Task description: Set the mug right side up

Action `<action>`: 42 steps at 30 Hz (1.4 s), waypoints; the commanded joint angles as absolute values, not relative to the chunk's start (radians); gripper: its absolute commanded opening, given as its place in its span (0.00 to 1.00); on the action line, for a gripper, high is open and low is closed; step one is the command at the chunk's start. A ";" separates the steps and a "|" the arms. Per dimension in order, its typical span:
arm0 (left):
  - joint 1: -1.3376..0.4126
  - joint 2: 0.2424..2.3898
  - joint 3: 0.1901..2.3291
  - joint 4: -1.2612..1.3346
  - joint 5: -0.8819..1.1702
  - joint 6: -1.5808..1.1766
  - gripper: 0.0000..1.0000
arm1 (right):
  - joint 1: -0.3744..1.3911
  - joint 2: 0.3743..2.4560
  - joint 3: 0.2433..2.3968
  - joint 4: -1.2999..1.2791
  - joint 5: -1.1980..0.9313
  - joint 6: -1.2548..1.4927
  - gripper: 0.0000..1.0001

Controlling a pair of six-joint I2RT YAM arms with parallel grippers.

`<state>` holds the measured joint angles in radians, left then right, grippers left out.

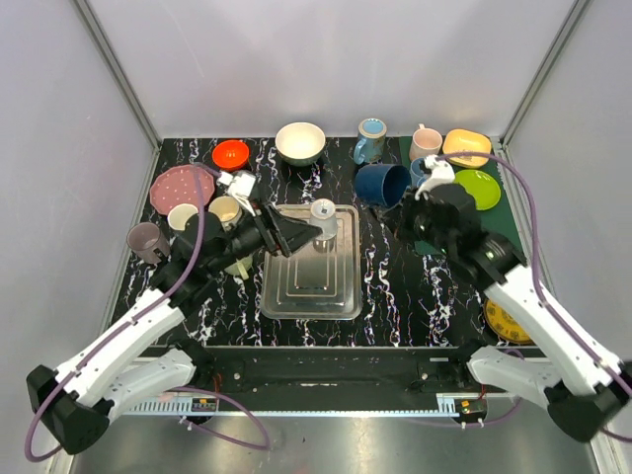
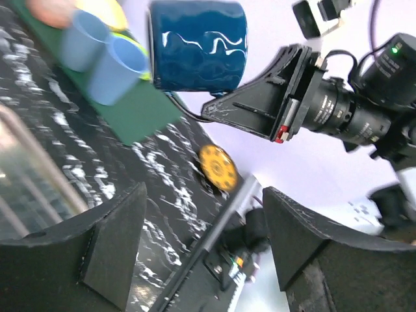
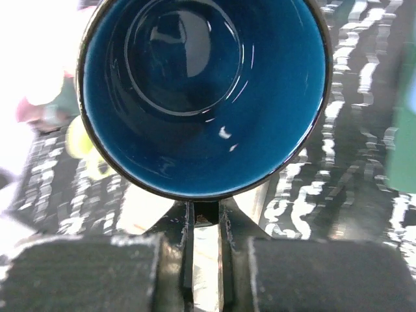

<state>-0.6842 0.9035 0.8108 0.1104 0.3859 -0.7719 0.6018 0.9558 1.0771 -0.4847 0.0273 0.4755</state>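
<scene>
The dark blue mug (image 1: 382, 185) is held on its side in the air at the back right of the metal tray, its mouth turned toward my right gripper (image 1: 404, 205). In the right wrist view I look straight into its blue inside (image 3: 205, 97). The right gripper (image 3: 207, 211) is shut on the mug's handle just below the rim, its fingers (image 3: 175, 214) almost together. The left wrist view shows the mug (image 2: 198, 45) gripped from the side by those fingers (image 2: 260, 107). My left gripper (image 1: 296, 237) is open and empty over the tray's back left, and the left wrist view (image 2: 205, 214) shows nothing between its jaws.
A metal tray (image 1: 341, 296) holds a small silver cup (image 1: 323, 219). Along the back stand a white bowl (image 1: 300, 141), orange bowl (image 1: 231, 153), blue-grey mug (image 1: 371, 138), pink mug (image 1: 426, 141) and yellow bowl (image 1: 466, 146). Pink plate (image 1: 178, 188) and several mugs (image 1: 148, 240) sit left; green plate (image 1: 478, 188) right.
</scene>
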 commanded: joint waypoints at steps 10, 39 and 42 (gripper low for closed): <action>-0.652 0.830 0.794 -0.175 0.043 -0.696 0.73 | 0.577 1.514 1.425 -0.578 0.428 0.305 0.00; -0.647 1.137 0.939 -0.446 -0.066 -0.663 0.99 | 0.365 2.197 1.957 -0.775 0.281 0.279 0.36; -0.649 1.157 0.957 -0.446 -0.067 -0.652 0.99 | 0.365 2.172 1.962 -0.776 0.287 0.293 0.48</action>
